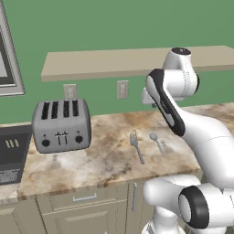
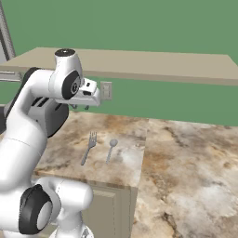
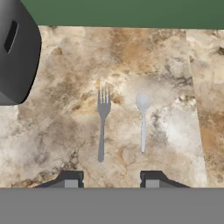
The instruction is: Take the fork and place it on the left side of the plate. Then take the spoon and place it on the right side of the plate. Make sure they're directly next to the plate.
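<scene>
**Two utensils untouched, gripper poised above them**

Nothing is held by the gripper (image 3: pixel 108 180): its jaws stand partly open, and bare counter (image 3: pixel 175 144) is seen between the fingertips (image 3: pixel 71 178). The hand is carried high, clear of the surface and pointed down, presumably so that both pieces can be surveyed before a descent. The fork (image 3: pixel 102 122) and the spoon (image 3: pixel 142 119) are laid parallel and apart near the counter's front edge, handles toward the robot, an easy lie for a top grasp. The toaster (image 1: pixel 61 124) is set toward the left end. The arm is folded, elbow raised, forearm reaching forward.
</scene>
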